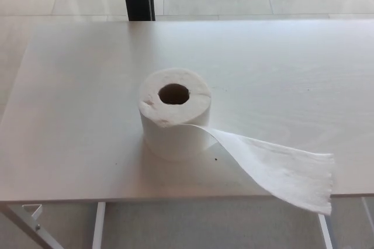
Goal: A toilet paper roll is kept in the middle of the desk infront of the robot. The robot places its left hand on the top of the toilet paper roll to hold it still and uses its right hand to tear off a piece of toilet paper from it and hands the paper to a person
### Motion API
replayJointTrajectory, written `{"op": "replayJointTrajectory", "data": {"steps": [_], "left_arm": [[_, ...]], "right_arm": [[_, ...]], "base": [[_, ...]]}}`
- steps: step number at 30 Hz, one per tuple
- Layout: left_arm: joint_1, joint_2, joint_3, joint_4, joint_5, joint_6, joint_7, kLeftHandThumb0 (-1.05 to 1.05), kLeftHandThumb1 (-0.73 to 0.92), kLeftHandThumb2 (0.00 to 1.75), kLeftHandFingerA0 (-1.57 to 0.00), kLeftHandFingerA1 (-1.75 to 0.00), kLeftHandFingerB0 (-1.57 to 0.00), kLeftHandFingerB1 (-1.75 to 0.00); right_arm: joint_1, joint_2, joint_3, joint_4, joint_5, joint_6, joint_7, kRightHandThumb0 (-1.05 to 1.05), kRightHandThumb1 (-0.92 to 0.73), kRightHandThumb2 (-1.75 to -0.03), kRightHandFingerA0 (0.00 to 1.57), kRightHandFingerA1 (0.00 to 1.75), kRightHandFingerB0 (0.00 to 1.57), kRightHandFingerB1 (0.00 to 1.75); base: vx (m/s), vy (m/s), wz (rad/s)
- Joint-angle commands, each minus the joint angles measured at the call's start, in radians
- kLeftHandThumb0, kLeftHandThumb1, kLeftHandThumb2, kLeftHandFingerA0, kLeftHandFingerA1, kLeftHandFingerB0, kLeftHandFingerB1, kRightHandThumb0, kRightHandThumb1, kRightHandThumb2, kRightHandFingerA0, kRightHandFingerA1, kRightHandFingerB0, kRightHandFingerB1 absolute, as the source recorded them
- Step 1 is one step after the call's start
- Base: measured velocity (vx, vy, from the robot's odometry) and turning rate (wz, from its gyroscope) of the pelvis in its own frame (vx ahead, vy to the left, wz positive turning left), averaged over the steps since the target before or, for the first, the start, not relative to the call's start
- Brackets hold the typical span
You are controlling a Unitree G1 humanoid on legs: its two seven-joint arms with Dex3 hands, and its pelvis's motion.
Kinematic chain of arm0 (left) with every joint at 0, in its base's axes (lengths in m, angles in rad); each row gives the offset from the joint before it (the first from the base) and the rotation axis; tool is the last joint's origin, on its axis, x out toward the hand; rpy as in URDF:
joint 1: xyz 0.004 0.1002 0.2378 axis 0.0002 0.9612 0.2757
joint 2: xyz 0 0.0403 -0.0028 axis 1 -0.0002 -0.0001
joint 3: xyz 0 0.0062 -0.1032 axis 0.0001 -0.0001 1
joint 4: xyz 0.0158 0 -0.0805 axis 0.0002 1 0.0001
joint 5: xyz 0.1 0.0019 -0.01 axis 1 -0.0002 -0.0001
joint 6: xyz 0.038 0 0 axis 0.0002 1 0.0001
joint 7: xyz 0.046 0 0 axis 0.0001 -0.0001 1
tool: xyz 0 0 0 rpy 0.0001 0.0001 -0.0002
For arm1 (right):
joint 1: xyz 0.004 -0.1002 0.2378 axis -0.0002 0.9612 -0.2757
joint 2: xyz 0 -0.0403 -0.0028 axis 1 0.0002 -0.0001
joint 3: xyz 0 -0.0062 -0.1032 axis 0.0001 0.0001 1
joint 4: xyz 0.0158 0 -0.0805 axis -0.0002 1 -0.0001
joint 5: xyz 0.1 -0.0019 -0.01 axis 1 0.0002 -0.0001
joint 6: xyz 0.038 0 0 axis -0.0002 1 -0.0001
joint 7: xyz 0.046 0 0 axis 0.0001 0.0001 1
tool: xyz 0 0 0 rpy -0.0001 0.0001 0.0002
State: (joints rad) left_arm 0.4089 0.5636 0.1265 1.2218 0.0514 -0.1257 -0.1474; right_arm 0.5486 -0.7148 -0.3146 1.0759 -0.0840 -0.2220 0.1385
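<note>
The toilet paper roll (175, 113) stands upright in the middle of the counter (70, 114), core hole facing up, a little nearer the front edge than the back. Its loose tail (274, 167) runs off toward the front right corner and droops over the front edge there. Neither robot hand is in view, so I cannot tell how their fingers stand. Judging from this, the tail lies on the right hand's side, which suits the tear, while the roll's flat top sits open for the left hand to press down on.
</note>
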Motion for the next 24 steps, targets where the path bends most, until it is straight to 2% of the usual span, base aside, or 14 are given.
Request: {"op": "replayJointTrajectory", "data": {"steps": [1, 7, 8, 10, 11, 12, 14, 15, 16, 17, 20, 21, 23, 24], "left_arm": [[-0.001, 0.061, 0.146, -0.003, -0.137, -0.096, -0.114, -0.4, 0.77, 0.63, -0.48, -0.57, -0.47, -0.49], [-0.11, 0.146, 0.467, -0.105, -0.336, -0.121, -0.058, -0.44, 0.81, 0.63, -0.32, -0.61, -0.33, -0.44], [-0.121, 0.161, 0.507, -0.15, -0.353, -0.134, -0.059, -0.46, 0.61, 0.97, -0.29, -0.63, -0.2, -0.52], [-0.133, 0.165, 0.547, -0.193, -0.357, -0.125, -0.06, -0.46, 0.61, 0.97, -0.29, -0.63, -0.2, -0.52], [-0.203, 0.216, 0.611, -0.28, -0.392, -0.118, -0.037, -0.46, 0.82, 0.64, -0.19, -0.49, -0.25, -0.35], [-0.232, 0.233, 0.659, -0.434, -0.409, -0.078, 0.01, -0.43, 0.84, 0.65, -0.14, -0.55, -0.22, -0.4], [-0.255, 0.227, 0.716, -0.625, -0.422, -0.012, 0.055, -0.43, 0.84, 0.65, -0.14, -0.55, -0.22, -0.4], [-0.3, 0.269, 0.741, -0.836, -0.395, 0.108, 0.124, -0.49, 0.86, 0.65, -0.12, -0.59, -0.2, -0.41], [-0.308, 0.263, 0.743, -0.842, -0.387, 0.116, 0.124, -0.49, 0.86, 0.65, -0.12, -0.59, -0.2, -0.41], [-0.342, 0.272, 0.739, -0.885, -0.352, 0.102, 0.149, -0.5, 0.86, 0.66, -0.13, -0.58, -0.22, -0.41], [-0.461, 0.3, 0.705, -0.961, -0.303, 0.065, 0.163, -0.62, 0.84, 0.66, -0.26, -0.55, -0.27, -0.38], [-0.505, 0.293, 0.681, -1.011, -0.306, 0.07, 0.167, -0.54, 0.8, 0.64, -0.29, -0.53, -0.3, -0.37], [-0.616, 0.269, 0.607, -1.129, -0.324, 0.105, 0.167, -0.57, 0.76, 0.63, -0.29, -0.55, -0.29, -0.39], [-0.637, 0.264, 0.59, -1.163, -0.326, 0.123, 0.166, -0.57, 0.76, 0.63, -0.29, -0.55, -0.29, -0.39]], "right_arm": [[0.01, -0.05, -0.122, 0.026, 0.141, -0.153, 0.114, -0.53, -0.65, -0.6, 0.48, 0.44, 0.39, 0.35], [-0.08, -0.072, -0.417, 0.018, 0.359, -0.202, 0.133, -0.5, -0.63, -0.58, 0.47, 0.45, 0.3, 0.32], [-0.105, -0.086, -0.441, 0.015, 0.366, -0.202, 0.123, -0.57, -0.63, -0.59, 0.48, 0.45, 0.3, 0.31], [-0.123, -0.091, -0.466, 0.004, 0.363, -0.202, 0.122, -0.57, -0.63, -0.59, 0.48, 0.45, 0.3, 0.31], [-0.113, -0.078, -0.525, -0.201, 0.411, -0.184, 0.112, -0.7, -0.53, -0.85, 0.26, 0.54, 0.17, 0.42], [-0.113, -0.061, -0.557, -0.376, 0.429, -0.155, 0.078, -0.69, -0.65, -0.6, 0.23, 0.49, 0.25, 0.32], [-0.128, -0.043, -0.59, -0.536, 0.435, -0.103, 0.04, -0.69, -0.65, -0.6, 0.23, 0.49, 0.25, 0.32], [-0.165, -0.051, -0.604, -0.709, 0.459, -0.054, 0.02, -0.71, -0.53, -0.88, 0.18, 0.56, 0.16, 0.44], [-0.171, -0.047, -0.607, -0.715, 0.452, -0.046, 0.02, -0.71, -0.53, -0.88, 0.18, 0.56, 0.16, 0.44], [-0.189, -0.059, -0.606, -0.794, 0.429, -0.027, -0.003, -0.72, -0.7, -0.61, 0.19, 0.51, 0.21, 0.31], [-0.266, -0.074, -0.571, -1.016, 0.445, 0.026, -0.016, -0.7, -0.69, -0.61, 0.18, 0.59, 0.22, 0.38], [-0.298, -0.077, -0.536, -1.075, 0.434, 0.039, -0.026, -0.77, -0.54, -0.92, 0.24, 0.58, 0.21, 0.46], [-0.381, -0.067, -0.426, -1.213, 0.427, 0.104, -0.041, -0.67, -0.66, -0.61, 0.22, 0.51, 0.26, 0.31], [-0.401, -0.061, -0.4, -1.241, 0.431, 0.111, -0.039, -0.67, -0.66, -0.61, 0.22, 0.51, 0.26, 0.31]], "base": [[0.0, 0.0, 0.0], [0.0, 0.0, 0.0], [0.0, 0.0, 0.0], [0.0, 0.0, 0.0], [0.0, 0.0, 0.0], [0.0, 0.0, 0.0], [0.0, 0.0, 0.0], [0.0, 0.0, 0.0], [0.0, 0.0, 0.0], [0.0, 0.0, 0.0], [0.0, 0.0, 0.0], [0.0, 0.0, 0.0], [0.0, 0.0, 0.0], [0.0, 0.0, 0.0]]}}
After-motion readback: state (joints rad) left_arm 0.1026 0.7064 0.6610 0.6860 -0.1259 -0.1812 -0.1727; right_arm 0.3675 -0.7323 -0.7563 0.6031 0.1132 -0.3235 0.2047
